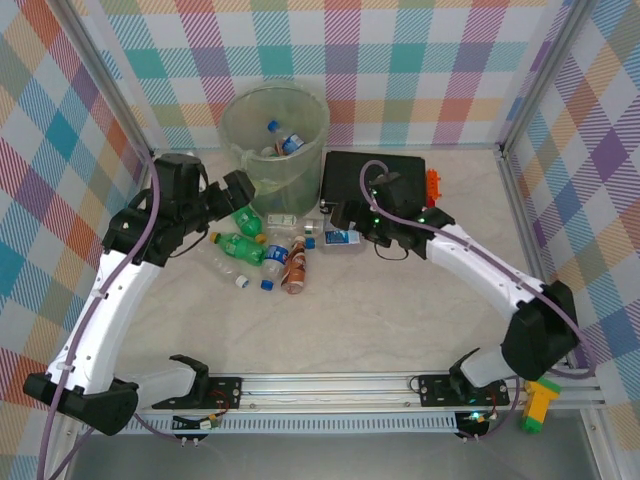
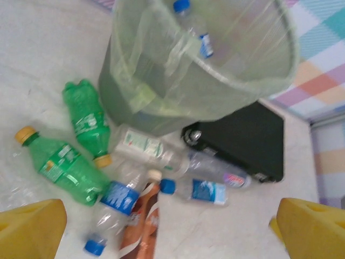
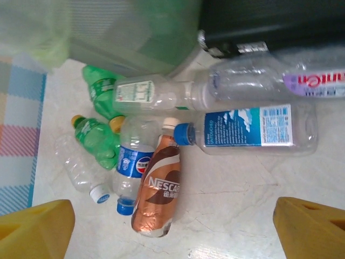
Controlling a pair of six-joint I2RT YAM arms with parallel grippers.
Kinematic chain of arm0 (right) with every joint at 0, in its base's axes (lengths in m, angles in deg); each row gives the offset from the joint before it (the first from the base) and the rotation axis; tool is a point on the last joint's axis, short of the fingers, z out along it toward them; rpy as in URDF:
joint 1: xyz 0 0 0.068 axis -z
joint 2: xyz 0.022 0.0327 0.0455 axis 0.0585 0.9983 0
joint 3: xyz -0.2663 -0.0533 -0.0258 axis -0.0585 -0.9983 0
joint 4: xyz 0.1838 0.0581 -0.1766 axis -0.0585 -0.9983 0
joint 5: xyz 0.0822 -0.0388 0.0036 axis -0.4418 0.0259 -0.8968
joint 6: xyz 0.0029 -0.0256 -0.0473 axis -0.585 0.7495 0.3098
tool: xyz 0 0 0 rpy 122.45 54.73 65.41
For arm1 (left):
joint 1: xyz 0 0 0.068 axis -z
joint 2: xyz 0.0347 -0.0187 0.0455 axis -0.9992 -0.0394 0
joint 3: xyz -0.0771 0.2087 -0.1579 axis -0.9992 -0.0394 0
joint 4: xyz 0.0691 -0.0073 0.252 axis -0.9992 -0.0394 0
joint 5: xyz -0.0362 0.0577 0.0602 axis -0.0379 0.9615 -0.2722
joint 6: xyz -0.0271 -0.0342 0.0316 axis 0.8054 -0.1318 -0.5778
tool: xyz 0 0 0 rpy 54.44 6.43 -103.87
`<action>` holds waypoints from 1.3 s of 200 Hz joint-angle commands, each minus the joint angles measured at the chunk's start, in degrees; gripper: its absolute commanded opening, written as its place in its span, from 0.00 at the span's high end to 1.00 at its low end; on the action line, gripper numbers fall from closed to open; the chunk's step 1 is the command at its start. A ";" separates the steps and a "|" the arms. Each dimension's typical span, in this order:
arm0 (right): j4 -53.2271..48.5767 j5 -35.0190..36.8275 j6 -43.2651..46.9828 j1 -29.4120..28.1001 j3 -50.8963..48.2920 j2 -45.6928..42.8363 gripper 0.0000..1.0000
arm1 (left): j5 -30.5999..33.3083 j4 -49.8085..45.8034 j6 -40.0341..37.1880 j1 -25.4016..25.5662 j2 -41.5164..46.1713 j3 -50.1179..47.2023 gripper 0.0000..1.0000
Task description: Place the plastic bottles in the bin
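Bottles lie ahead of wide-spread right jaws, w/o contact.

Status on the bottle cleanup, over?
Open, empty: left gripper, right gripper. Few plastic bottles in bin; rest piled on table. Nothing blocking; black case sits beside bin.

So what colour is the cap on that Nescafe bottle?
The cap is cream, clearest in the right wrist view.

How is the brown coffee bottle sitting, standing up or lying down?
Lying down. The brown coffee bottle rests on its side on the table, its label facing up, against the blue-labelled bottle beside it.
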 commanded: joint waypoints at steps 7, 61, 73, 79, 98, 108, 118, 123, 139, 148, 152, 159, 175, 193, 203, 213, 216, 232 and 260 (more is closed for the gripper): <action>1.38 1.05 -17.80 0.21 0.18 5.50 0.12 | -2.86 -4.25 -5.57 0.58 2.56 -2.14 0.00; 4.55 2.31 -35.52 0.14 1.72 14.98 0.16 | -5.04 -4.73 -9.60 0.58 5.50 -4.80 0.00; 5.04 3.32 -38.36 0.14 2.45 16.70 0.16 | -7.27 -4.07 -10.23 0.65 6.06 -5.44 0.01; 5.22 3.86 -39.52 0.14 3.02 17.43 0.16 | -7.54 -3.64 -9.83 0.74 6.48 -5.97 0.01; 6.26 4.33 -41.99 0.13 5.18 20.51 0.16 | -7.76 -2.73 -8.78 1.02 7.47 -7.63 0.00; 5.94 4.18 -43.20 0.22 6.61 22.39 0.17 | -7.77 -2.76 -8.65 1.21 7.79 -8.04 0.00; 6.17 4.06 -44.56 0.26 7.41 24.09 0.18 | -7.07 -3.23 -9.06 1.58 8.00 -8.12 0.01; 6.63 4.20 -45.07 0.25 7.56 24.79 0.19 | -6.57 -3.62 -9.43 1.76 8.06 -8.00 0.00; 7.18 4.31 -47.52 0.22 7.43 26.52 0.21 | -4.92 -4.64 -10.73 2.46 8.34 -7.38 0.00; 7.29 4.37 -48.89 0.20 7.10 27.14 0.22 | -4.16 -4.99 -11.06 2.69 8.50 -7.08 0.01; 7.51 4.32 -49.31 0.27 6.92 27.31 0.22 | -3.95 -5.15 -11.19 2.69 8.54 -6.94 0.00; 7.57 4.46 -49.63 0.25 6.74 27.61 0.22 | -3.35 -5.31 -11.07 2.69 8.69 -6.74 0.01; 6.87 4.05 -49.95 0.23 7.15 28.29 0.22 | -3.01 -5.58 -10.71 2.69 8.76 -6.61 0.01; 6.15 3.96 -50.55 0.41 7.39 29.24 0.22 | -3.44 -5.47 -10.54 2.69 8.71 -7.00 0.01; 5.95 4.19 -51.61 0.61 6.99 29.68 0.22 | -3.37 -5.74 -10.47 2.69 8.65 -7.01 0.00; 6.41 4.31 -52.54 0.75 6.43 30.07 0.22 | -3.28 -6.22 -10.50 2.69 8.71 -6.84 0.00; 6.58 4.35 -52.73 0.81 6.34 30.16 0.22 | -3.21 -6.34 -10.48 2.69 8.76 -6.81 0.00; 6.31 5.17 -53.19 0.97 6.41 30.71 0.21 | -2.89 -6.63 -10.51 2.69 9.16 -6.97 0.00; 6.03 6.13 -54.98 1.19 6.20 31.52 0.19 | -3.11 -6.86 -10.44 2.69 9.33 -7.45 0.00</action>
